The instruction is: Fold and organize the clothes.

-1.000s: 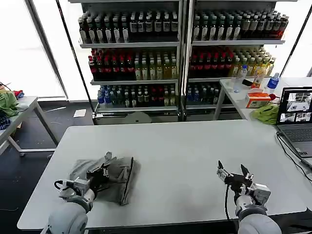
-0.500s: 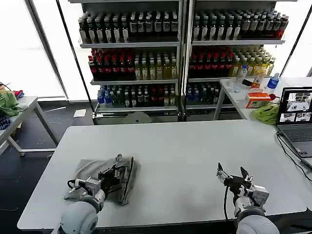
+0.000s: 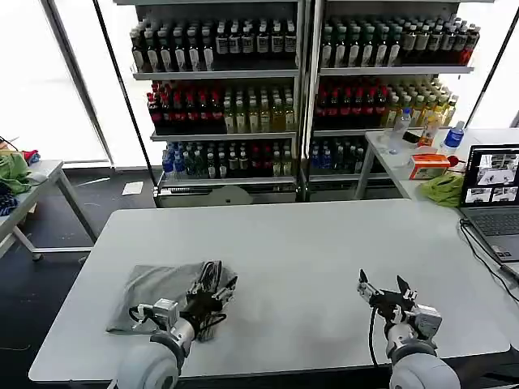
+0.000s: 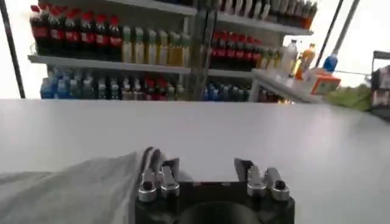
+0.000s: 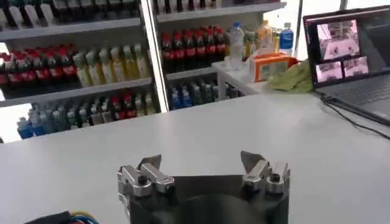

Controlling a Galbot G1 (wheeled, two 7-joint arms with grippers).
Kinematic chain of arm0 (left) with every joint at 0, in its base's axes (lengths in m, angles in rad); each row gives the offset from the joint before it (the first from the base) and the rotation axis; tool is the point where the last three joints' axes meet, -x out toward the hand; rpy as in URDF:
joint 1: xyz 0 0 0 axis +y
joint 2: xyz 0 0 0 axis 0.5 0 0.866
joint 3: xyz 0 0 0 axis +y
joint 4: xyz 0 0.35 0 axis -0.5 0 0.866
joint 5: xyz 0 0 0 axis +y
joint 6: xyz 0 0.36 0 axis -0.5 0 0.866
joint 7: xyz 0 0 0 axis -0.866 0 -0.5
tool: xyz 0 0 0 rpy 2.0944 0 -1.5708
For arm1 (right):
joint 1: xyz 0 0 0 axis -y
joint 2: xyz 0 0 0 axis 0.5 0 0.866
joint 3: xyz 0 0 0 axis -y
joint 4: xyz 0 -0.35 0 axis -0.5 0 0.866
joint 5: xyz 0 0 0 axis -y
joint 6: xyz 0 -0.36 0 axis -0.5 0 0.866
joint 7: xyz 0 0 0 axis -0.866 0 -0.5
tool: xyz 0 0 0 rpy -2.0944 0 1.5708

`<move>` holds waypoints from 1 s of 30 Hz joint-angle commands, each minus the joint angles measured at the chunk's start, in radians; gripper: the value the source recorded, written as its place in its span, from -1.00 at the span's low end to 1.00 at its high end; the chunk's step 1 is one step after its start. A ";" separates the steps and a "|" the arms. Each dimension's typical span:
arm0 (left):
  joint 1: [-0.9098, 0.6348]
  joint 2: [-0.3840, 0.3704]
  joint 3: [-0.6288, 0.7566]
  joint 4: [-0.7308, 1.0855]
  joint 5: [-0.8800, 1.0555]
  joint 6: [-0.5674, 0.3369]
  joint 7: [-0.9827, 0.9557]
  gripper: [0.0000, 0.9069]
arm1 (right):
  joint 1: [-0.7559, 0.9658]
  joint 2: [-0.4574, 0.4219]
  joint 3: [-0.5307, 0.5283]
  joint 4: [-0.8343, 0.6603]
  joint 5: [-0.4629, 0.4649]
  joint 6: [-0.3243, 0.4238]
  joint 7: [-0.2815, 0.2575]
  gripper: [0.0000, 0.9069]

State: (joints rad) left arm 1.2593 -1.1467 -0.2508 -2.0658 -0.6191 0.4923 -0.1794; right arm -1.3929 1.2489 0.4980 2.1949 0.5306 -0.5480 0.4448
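Presently the grey shirt (image 3: pixel 166 292) lies folded into a rough rectangle on the white table (image 3: pixel 308 243), toward its near left corner. The left gripper (image 3: pixel 217 293) sits low over the shirt's right edge, where the folded layers stack in ridges. From the left wrist camera its fingers (image 4: pixel 169 168) stand apart, one resting against the fabric edge (image 4: pixel 91 182), the other over bare tabletop; nothing is clamped between them.

The right gripper (image 3: pixel 383 289) hovers just above the table near the front right, well apart from the shirt. Its fingers (image 5: pixel 148 164) are spread wide with nothing between them.

A laptop (image 3: pixel 491 198) stands open at the table's right edge. Shelves of bottled drinks (image 3: pixel 300 89) fill the background beyond the table.
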 commanded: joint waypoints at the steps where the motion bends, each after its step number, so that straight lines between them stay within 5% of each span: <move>1: 0.012 0.058 -0.211 -0.181 -0.313 -0.005 -0.066 1.00 | 0.050 -0.019 -0.034 -0.026 0.002 -0.001 0.000 1.00; 10: 0.072 0.205 -0.450 0.000 -0.243 -0.008 -0.085 1.00 | 0.106 -0.045 -0.078 -0.044 0.019 -0.004 0.000 1.00; 30: 0.076 0.138 -0.395 0.234 -0.093 -0.032 0.021 1.00 | 0.101 -0.035 -0.081 -0.038 0.024 -0.007 -0.009 1.00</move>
State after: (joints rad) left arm 1.3319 -1.0091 -0.6285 -1.9576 -0.7668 0.4764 -0.2097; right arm -1.2960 1.2165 0.4193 2.1527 0.5526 -0.5557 0.4373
